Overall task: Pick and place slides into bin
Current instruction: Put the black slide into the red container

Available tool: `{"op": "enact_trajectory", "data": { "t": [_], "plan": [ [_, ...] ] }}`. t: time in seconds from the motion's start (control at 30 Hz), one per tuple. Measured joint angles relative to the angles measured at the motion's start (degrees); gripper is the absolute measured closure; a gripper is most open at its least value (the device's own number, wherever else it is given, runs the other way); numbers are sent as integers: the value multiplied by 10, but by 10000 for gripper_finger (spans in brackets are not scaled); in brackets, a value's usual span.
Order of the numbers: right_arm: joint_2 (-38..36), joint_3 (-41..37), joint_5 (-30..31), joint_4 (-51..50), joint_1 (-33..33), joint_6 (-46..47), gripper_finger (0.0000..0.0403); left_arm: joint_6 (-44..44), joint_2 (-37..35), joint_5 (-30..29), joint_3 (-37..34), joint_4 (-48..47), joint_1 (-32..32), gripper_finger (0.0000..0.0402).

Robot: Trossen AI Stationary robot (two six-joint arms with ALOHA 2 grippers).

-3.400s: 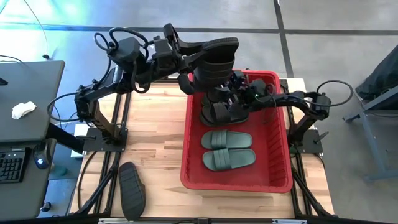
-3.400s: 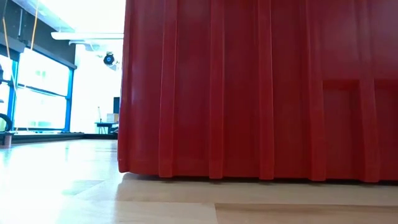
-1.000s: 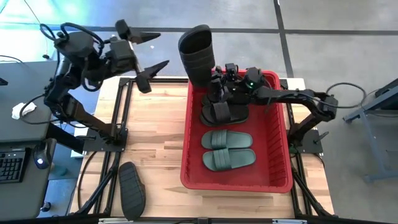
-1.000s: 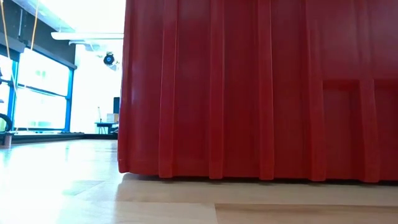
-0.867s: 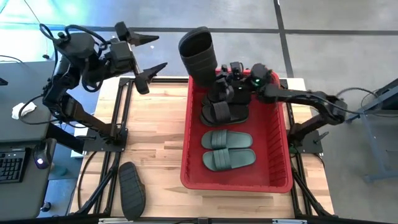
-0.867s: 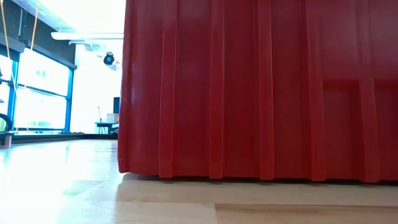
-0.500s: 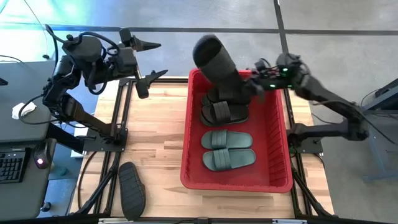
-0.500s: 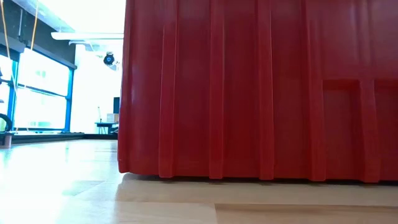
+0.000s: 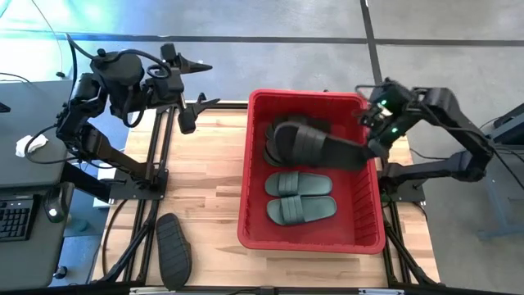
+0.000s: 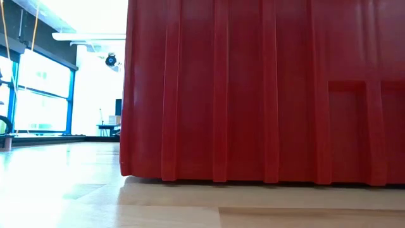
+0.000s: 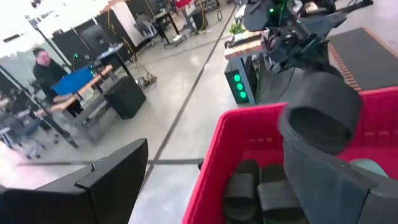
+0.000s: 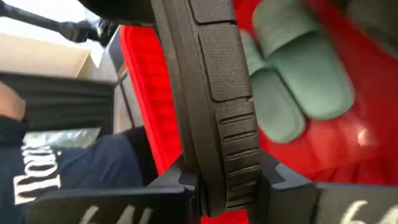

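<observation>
Right gripper (image 9: 374, 141), out at the bin's right rim, has its fingers pinched onto one end of a black slide (image 9: 321, 147), which slants from that grip down into the red bin (image 9: 311, 238); in the right wrist view the sole runs straight out between the two clamping fingers (image 12: 283, 186). From where I stand, the step in hand looks like the set-down, and doing it well should mean lowering the free end onto the black slides (image 9: 282, 139) already lying at the bin's far end, keeping the whole slide inside the rim, and only then letting go so it lies flat rather than propped on the wall. Over on the other side, the left gripper (image 9: 191, 93) waits above the table's far left corner, fingers spread and holding nothing. Counting: two dark green slides (image 9: 300, 197) lie side by side in the middle of the bin; beneath the held one I can make out at least two black ones, though the pile overlaps too much to be sure; one more black slide (image 9: 173, 248) lies on the wooden table (image 9: 205, 180), well apart from the bin at the near left. One bin.
</observation>
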Motion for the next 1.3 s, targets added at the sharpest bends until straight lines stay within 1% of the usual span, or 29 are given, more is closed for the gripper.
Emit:
{"op": "enact_trajectory", "data": {
  "t": [0.07,0.17,0.23,0.3,0.4,0.5,0.6,0.8,1.07,1.13,1.3],
  "plan": [
    [-1,-28,-21,10,18,15,358,-11,1,-1,0,-14,0,48],
    [-1,-80,-82,12,42,13,358,-16,7,-1,0,-30,0,48],
    [-2,-128,-95,8,60,12,358,-14,17,-5,0,-36,0,48],
    [-3,-173,-96,12,76,10,358,-1,22,-15,0,-40,0,48],
    [-5,-230,-115,42,96,14,358,28,35,-52,0,-42,0,48],
    [-5,-288,-146,101,112,59,359,60,48,-94,0,-48,0,48],
    [-5,-338,-151,179,133,128,359,88,56,-125,0,-60,0,48],
    [-5,-426,-182,367,166,252,359,119,67,-181,0,-56,1,48],
    [1,-522,-183,562,207,378,359,145,75,-187,0,-55,1,48],
    [8,-535,-180,586,216,394,359,147,76,-187,0,-55,1,48],
    [54,-540,-177,597,228,378,359,144,83,-185,0,-60,1,48]
  ]
}}
